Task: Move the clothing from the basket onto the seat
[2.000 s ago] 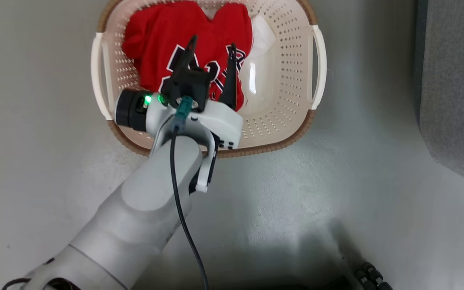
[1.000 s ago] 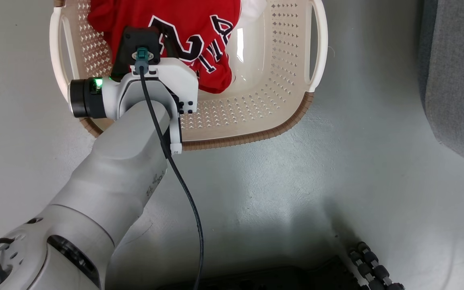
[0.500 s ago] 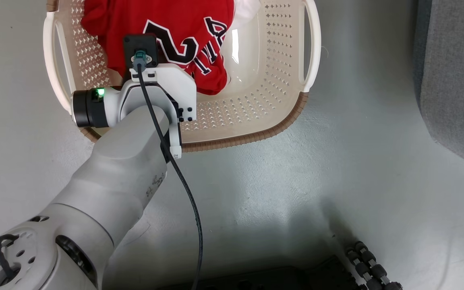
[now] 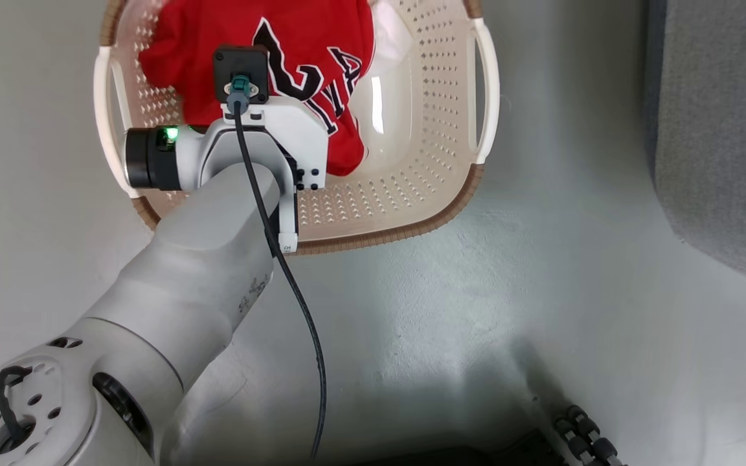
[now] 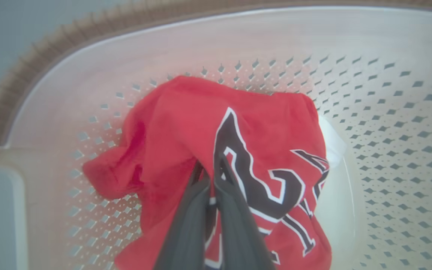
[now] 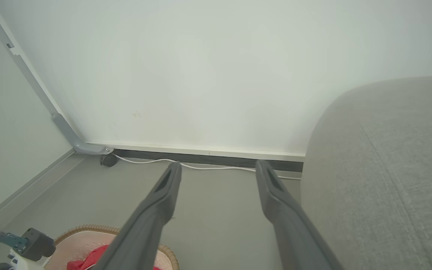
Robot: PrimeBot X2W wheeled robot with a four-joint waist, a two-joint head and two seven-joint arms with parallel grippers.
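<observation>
In the head view, your left arm [image 4: 211, 272] reaches into the basket [image 4: 431, 129] on the floor [image 4: 476, 310]. The red jersey [image 4: 308, 39] lies inside it, and the grey seat [image 4: 723, 129] is well apart at the right. In the left wrist view, the left gripper [image 5: 210, 170] is pressed together on a fold of the jersey. In the right wrist view, the right gripper [image 6: 218, 165] has its fingers wide apart, holding nothing.

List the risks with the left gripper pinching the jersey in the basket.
1. The left gripper is shut on just a small fold of the jersey; it may slip free when lifted.
2. Loose cloth lies against the basket wall and could catch on the rim or tug the basket along.
3. The seat lies across the floor; a hanging hem may drag.
</observation>
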